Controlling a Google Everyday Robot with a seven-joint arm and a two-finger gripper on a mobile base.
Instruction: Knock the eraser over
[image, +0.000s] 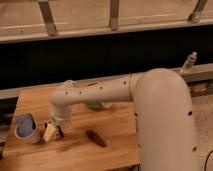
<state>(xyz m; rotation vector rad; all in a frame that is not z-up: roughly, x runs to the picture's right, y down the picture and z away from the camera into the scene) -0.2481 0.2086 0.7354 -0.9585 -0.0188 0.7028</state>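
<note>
My gripper (52, 132) is low over the wooden table (115, 145), just right of the cup, at the end of the white arm (95, 92) that reaches in from the right. The eraser is mostly hidden by the gripper. Only a small dark bit (60, 134) shows against the gripper's right side, and I cannot tell whether it stands or lies flat.
A white cup with a blue filling (26, 128) stands at the table's left edge, close to the gripper. A reddish-brown elongated piece (95, 137) lies to the gripper's right. A pale greenish object (98, 105) is half hidden under the arm. A dark wall runs behind the table.
</note>
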